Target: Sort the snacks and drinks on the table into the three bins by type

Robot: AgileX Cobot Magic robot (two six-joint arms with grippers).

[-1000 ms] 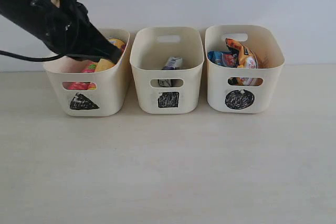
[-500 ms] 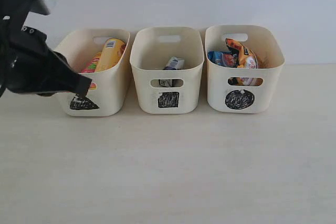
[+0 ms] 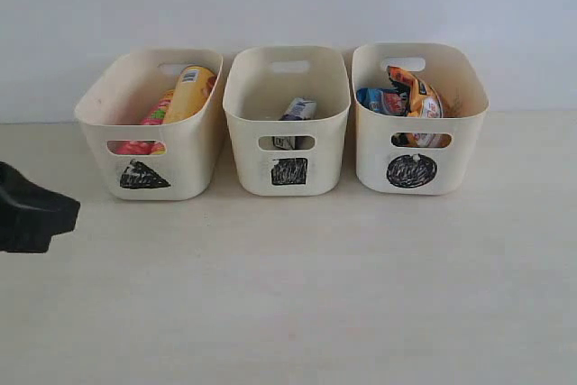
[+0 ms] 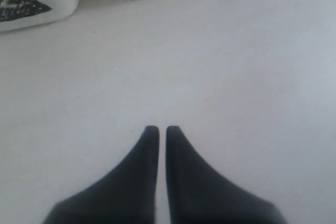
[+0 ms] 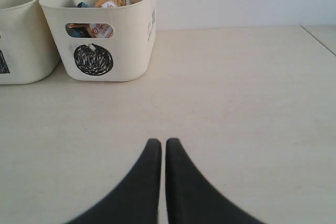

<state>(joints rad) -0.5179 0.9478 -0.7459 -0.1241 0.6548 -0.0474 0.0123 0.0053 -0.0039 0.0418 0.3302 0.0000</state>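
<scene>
- Three cream plastic tubs line the back of the pale beige desk (image 3: 315,295).
- Triangle-marked tub (image 3: 194,167): orange chip tube (image 3: 191,92), pink chip tube (image 3: 155,114).
- Square-marked tub (image 3: 248,146): white-blue carton (image 3: 296,110).
- Circle-marked tub (image 3: 370,155): blue-white packet (image 3: 379,99), crinkly orange-black bag (image 3: 416,92).
- Narrowed to a slit, empty: left gripper (image 4: 162,129), right gripper (image 5: 163,141).

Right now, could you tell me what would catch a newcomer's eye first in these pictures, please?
Three cream bins stand in a row at the back of the table: the triangle bin on the left holds an orange chip tube, the square bin a small carton, the circle bin an orange-black bag. The left gripper and right gripper are shut, holding nothing.
</scene>
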